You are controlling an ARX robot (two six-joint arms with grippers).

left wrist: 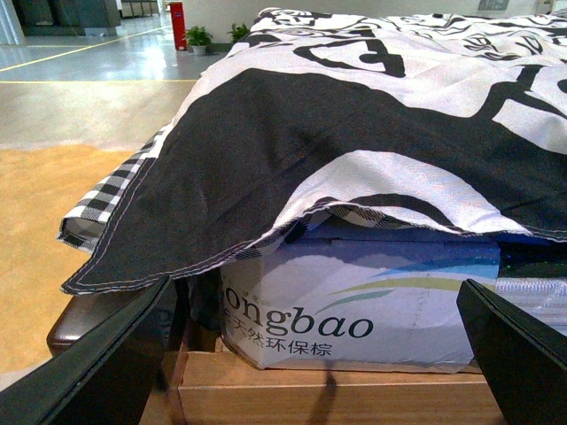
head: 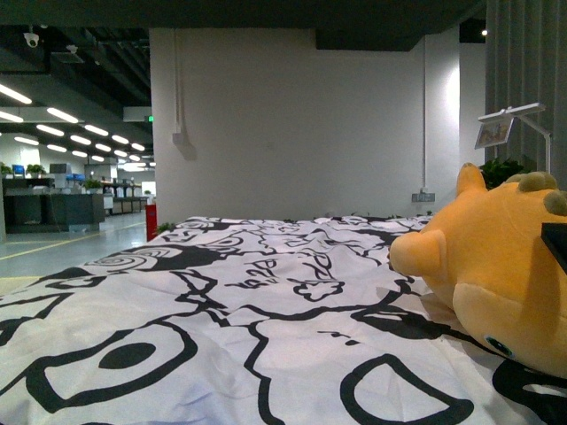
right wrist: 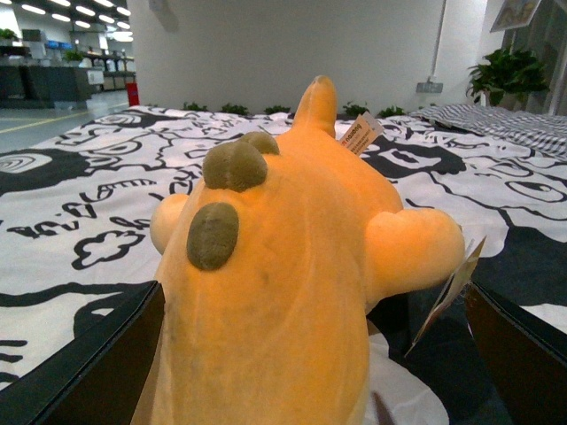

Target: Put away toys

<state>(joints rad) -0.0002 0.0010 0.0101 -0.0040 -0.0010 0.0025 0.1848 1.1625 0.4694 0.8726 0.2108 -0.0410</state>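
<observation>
Orange-yellow plush toy [head: 496, 257] lay on black-and-white bedspread [head: 221, 310], right edge of front frame. Right gripper [right wrist: 314, 305] was spread wide, its prongs either side of plush, nothing held. Left gripper [left wrist: 314, 292] was wide and empty, facing bed's side. I judged step as pre-grasp. Next move called for advancing, then firm squeeze on soft body.

Wall: big white wall [head: 292, 124] dead ahead, a pipe running down it, a socket box [head: 423, 197] low at the right.
Ceiling: dark, with strip lights [head: 62, 117] blazing away in rows into the open office on the left.
Floor: glossy grey floor [head: 53, 248] out there, and a tan-orange patch [left wrist: 35, 230] right beside the bed.
Bed: black-and-white patterned cover [head: 221, 301] spread wide, hanging over a wrapped mattress [left wrist: 354, 310] printed "ongbao", with a wooden frame [left wrist: 337, 394] underneath.
Plants: a leafy potted plant [right wrist: 505, 75] by the wall on the right.
Curtain: a grey curtain [head: 523, 53] hangs at the right edge.
</observation>
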